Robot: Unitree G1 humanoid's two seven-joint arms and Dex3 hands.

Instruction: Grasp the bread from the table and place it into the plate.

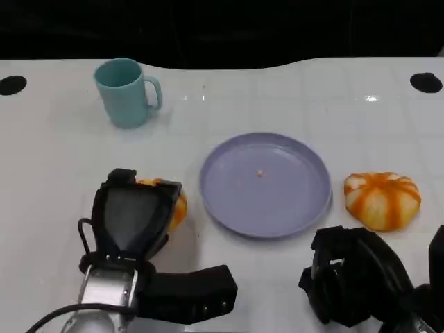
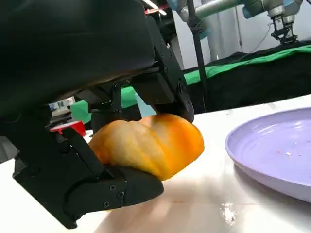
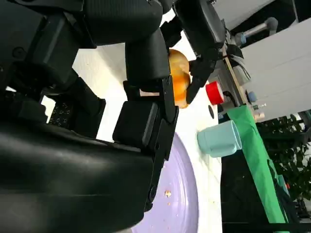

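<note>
From the head view, my left hand (image 1: pixel 132 225) lies over a round, orange-glazed bread roll (image 1: pixel 172 205) on the white desk (image 1: pixel 55 159), and just an edge of the roll peeks out on the side toward the flat lavender plate (image 1: pixel 266 184). The plate sits just beside the roll, toward my right, so I judge the carry is a short sideways move. My right hand (image 1: pixel 354 277) rests low near the desk's front edge, its fingers curled in with nothing between them. A second orange-and-white striped roll (image 1: pixel 382 200) lies beyond it, beside the plate's far side. A pale teal mug (image 1: pixel 128 91) stands well back.

In the left wrist view, my fingers (image 2: pixel 116 189) cup the roll (image 2: pixel 150 143) from underneath while others press on it from above, so I hold it. I cannot tell whether it has left the desk. The plate's rim (image 2: pixel 243 155) is near, to the right of the roll.

In the right wrist view, past my right hand (image 3: pixel 141 121), the held roll (image 3: pixel 179 80) shows beyond the plate (image 3: pixel 182 204), with the mug (image 3: pixel 221 138) off to one side.
</note>
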